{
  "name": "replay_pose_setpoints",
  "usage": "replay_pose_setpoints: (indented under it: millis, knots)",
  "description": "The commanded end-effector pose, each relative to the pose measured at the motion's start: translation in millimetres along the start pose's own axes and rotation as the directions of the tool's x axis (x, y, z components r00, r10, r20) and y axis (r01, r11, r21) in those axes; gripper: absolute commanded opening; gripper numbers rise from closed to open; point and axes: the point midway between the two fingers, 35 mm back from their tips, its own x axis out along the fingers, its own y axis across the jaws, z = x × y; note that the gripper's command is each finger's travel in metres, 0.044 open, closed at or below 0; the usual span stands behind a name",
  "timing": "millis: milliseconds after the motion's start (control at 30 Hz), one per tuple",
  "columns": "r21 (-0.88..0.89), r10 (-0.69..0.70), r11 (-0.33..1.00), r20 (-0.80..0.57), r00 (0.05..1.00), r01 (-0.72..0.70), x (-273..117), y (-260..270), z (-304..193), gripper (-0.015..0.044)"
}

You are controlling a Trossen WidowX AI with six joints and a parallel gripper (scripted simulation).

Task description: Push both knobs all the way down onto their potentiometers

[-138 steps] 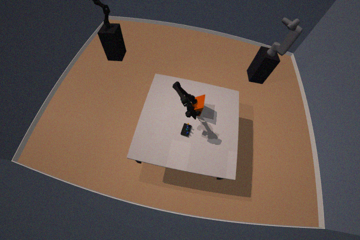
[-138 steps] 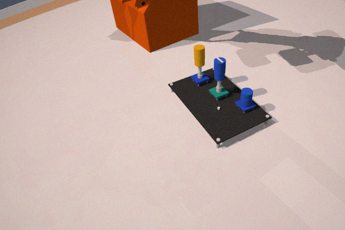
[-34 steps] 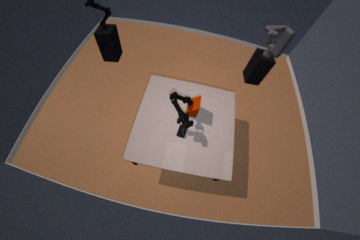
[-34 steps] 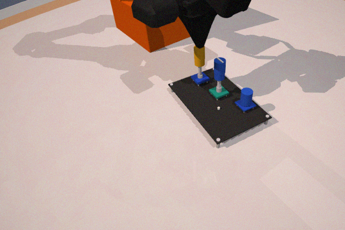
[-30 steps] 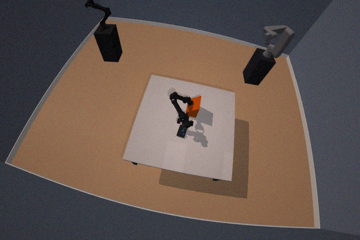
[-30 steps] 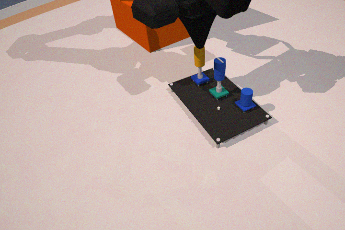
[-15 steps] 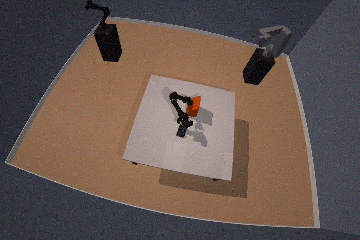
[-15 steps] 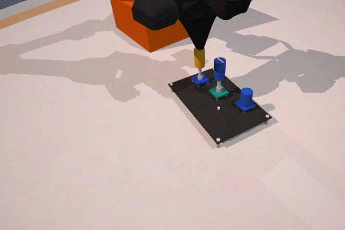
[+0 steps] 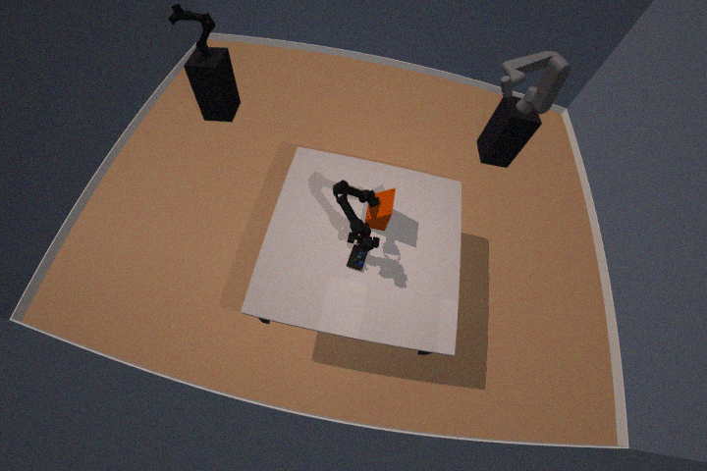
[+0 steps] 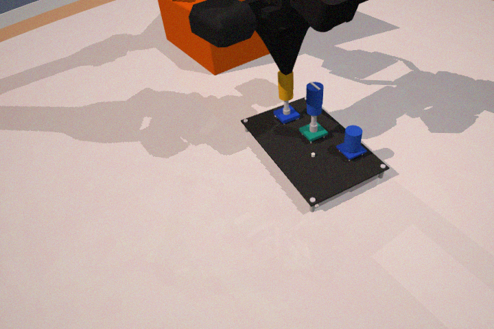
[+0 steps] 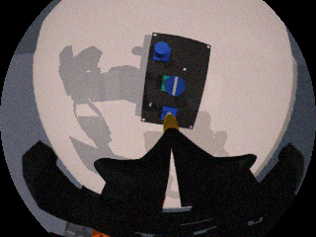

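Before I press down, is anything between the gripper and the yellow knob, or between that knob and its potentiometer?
Nothing visible: the shut fingers meet the yellow knob's top; only its shaft shows below.

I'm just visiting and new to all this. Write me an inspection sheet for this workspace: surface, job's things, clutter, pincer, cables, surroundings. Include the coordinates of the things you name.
Surface: pale table top (image 9: 309, 278) (image 10: 138, 251) (image 11: 247, 89), crossed by shadows.
Job's things: black circuit board (image 9: 352, 265) (image 10: 294, 166) (image 11: 194, 94) on short legs; yellow knob (image 10: 285, 87) (image 11: 171, 123) and blue knob with a pale line (image 10: 314, 101) (image 11: 175, 86) both stand high on their shafts; plain blue knob (image 10: 353, 138) (image 11: 161, 49) sits low.
Clutter: orange block (image 9: 385, 208) (image 10: 193, 42) behind the board in the exterior view.
Pincer: shut (image 10: 286, 73) (image 11: 172, 131), its tip at the yellow knob's top.
Cables: nothing seen.
Surroundings: tan floor; two dark pedestals (image 9: 212, 88) (image 9: 507, 135), each carrying another arm.
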Motion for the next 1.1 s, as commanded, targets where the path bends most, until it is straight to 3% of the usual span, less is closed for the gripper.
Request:
replay_pose_setpoints:
  millis: [0,1067]
  knots:
    - [0.008,-0.006,1.0,-0.012,1.0,0.006,11.9,-1.3,-0.2,0.0]
    - [0.008,-0.006,1.0,-0.012,1.0,0.007,20.9,-1.4,-0.4,0.0]
